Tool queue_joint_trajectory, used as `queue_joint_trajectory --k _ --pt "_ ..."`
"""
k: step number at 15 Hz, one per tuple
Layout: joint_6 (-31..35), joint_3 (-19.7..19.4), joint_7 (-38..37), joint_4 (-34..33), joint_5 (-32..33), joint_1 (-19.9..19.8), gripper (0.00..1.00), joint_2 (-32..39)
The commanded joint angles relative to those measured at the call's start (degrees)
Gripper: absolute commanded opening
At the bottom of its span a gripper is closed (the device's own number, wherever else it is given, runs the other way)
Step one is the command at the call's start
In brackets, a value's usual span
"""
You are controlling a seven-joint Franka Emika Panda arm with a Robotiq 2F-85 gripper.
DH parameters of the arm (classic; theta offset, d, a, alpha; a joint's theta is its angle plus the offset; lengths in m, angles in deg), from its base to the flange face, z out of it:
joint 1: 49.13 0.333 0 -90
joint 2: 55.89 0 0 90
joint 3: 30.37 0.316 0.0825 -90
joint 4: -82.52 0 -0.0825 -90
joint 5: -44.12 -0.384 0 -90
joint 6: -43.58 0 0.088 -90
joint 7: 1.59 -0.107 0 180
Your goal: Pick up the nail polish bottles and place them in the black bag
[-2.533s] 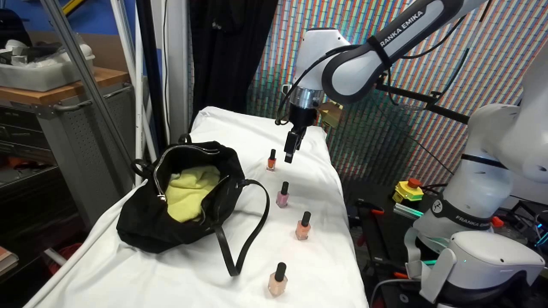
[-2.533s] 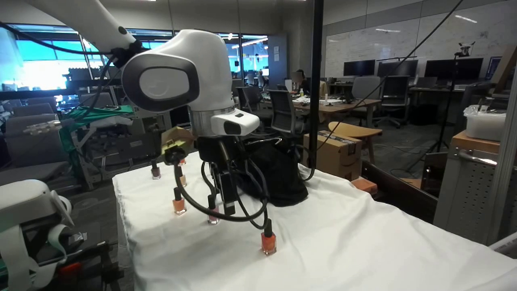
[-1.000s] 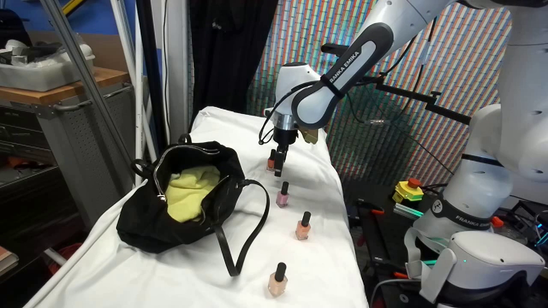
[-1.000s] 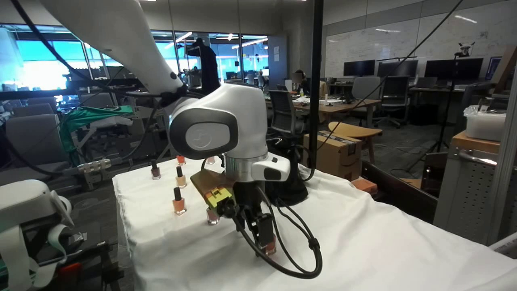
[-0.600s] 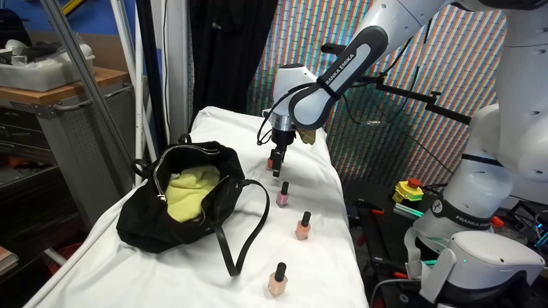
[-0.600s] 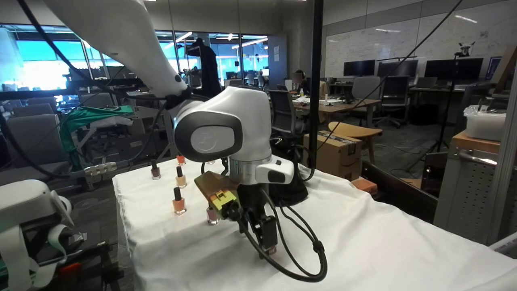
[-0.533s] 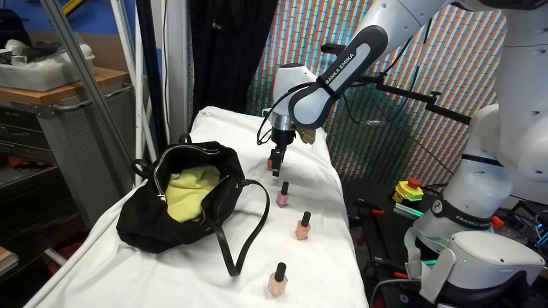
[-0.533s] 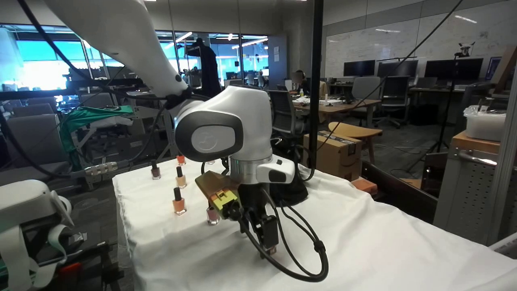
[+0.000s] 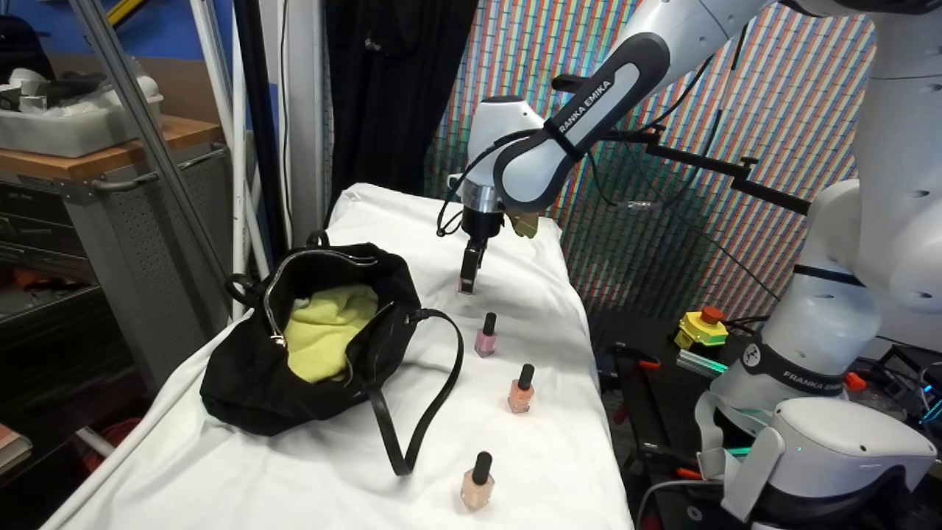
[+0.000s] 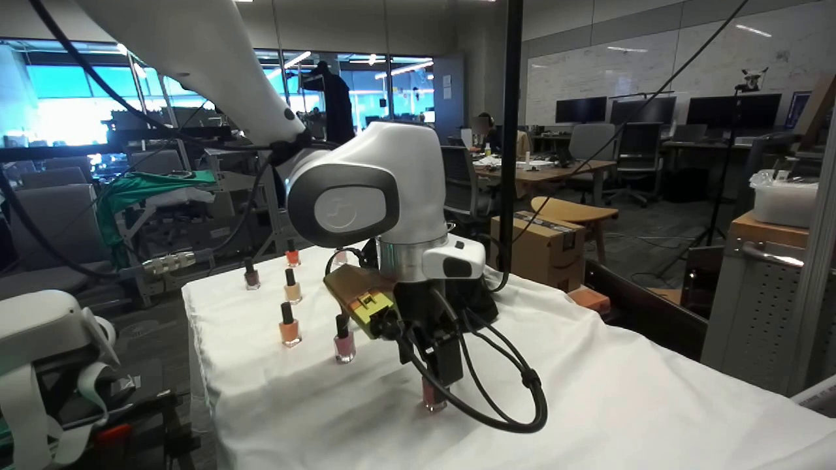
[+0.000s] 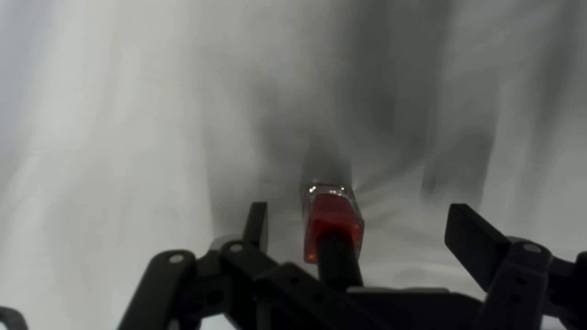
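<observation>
1. Recorded in wrist view: tool [image 11: 357, 224] with fingers [image 11: 474, 243] wide apart.
2. Found between those fingers, same view: red bottle [image 11: 334, 211], nearer the 9 o'clock finger, gap visible on either side; cap [image 11: 338, 261] partly hidden at 6 o'clock beneath the tool.
3. Checked in both exterior views: red bottle largely covered by the tool, only the lower part showing, on the cloth-covered counter [image 9: 331, 486].
4. Located in an exterior view, at the tool's 8 o'clock: black bag [image 9: 254, 394], mouth gaping, yellow-green inside visible, bottom not discernible.
5. Largely blocked by the arm [image 10: 411, 189] in an exterior view: same bag.
6. Noted upright and unobstructed in an exterior view: peach bottle [image 9: 520, 397] at the tool's 5 o'clock, pale bottle [image 9: 477, 492] at 6, pink bottle [image 9: 485, 344] between those hours, nearest the tool.
7. Spotted in an exterior view, at the tool's 11 o'clock: small bottle [image 10: 340, 256], partly obscured, colour hard to judge.
</observation>
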Motion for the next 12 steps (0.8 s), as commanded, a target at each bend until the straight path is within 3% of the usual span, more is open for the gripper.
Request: queue_joint_trajectory --k 1,12 --pt "-0.42 0.07 0.48 -2.26 0.81 -0.41 1.0 0.92" --pt "-1.59 0.29 0.49 -5.0 0.76 -0.61 1.0 5.38"
